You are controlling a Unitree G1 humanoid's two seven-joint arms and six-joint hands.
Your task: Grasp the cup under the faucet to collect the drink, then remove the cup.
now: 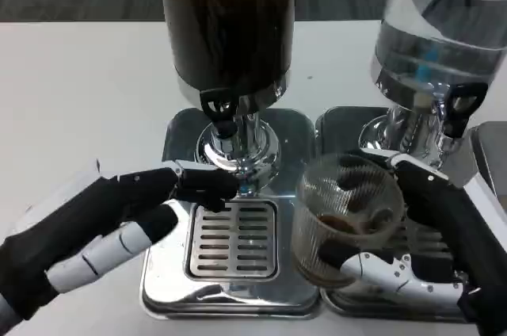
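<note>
Right hand (420, 249): your fingers wrap the ribbed clear glass cup (344, 221), holding it.
Cup: it sits over the seam between the two chrome drip trays, right of the slotted grate (234, 241), a little brown drink inside.
Left hand (135, 221): your fingers reach out to the black faucet lever (220, 106) zone of the dark drink dispenser (230, 19); you cannot tell if they grip.
Neighbour: clear water dispenser (444, 19) stands behind the cup.
</note>
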